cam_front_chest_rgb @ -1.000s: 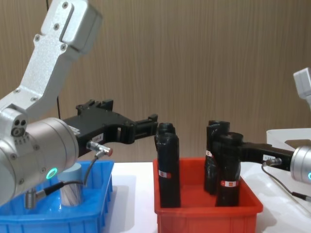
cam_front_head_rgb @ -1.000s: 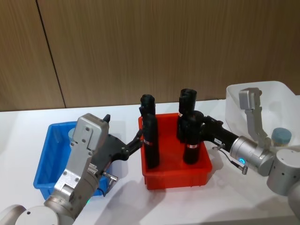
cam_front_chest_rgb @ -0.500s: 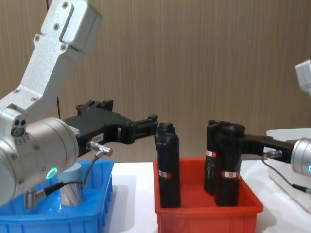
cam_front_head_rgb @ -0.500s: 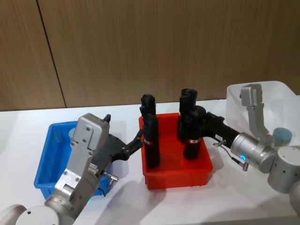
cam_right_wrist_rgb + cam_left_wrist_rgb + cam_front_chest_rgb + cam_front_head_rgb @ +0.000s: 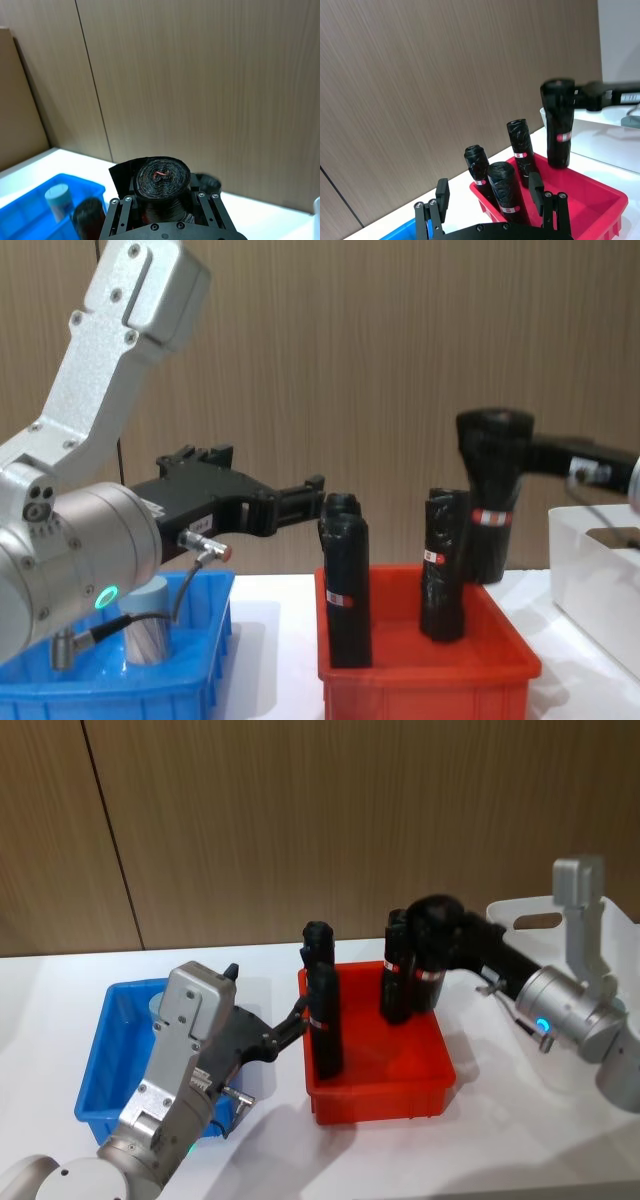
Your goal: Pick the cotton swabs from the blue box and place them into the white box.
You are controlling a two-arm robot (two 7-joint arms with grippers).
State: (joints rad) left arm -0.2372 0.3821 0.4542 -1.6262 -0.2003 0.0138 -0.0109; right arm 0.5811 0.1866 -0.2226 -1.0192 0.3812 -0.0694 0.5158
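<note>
The blue box (image 5: 105, 1065) sits at the table's left. One jar of cotton swabs (image 5: 147, 626) stands in it, partly behind my left arm, and the jar (image 5: 56, 198) shows in the right wrist view too. My left gripper (image 5: 296, 1019) hangs open between the blue box and the red bin, with nothing between its fingers (image 5: 441, 193). My right gripper (image 5: 452, 932) is shut on a black wrapped roll (image 5: 492, 502), which it holds above the back right corner of the red bin. The white box (image 5: 528, 916) stands at the far right behind that arm.
In the middle sits a red bin (image 5: 385, 1092) with black red-labelled rolls standing in it: two at its left (image 5: 322, 1020) and one at the back right (image 5: 443, 565). A wooden wall runs behind the table. White tabletop lies bare in front of the bins.
My right gripper has lifted the black roll up out of the red bin and back toward the white box. The left arm has not moved.
</note>
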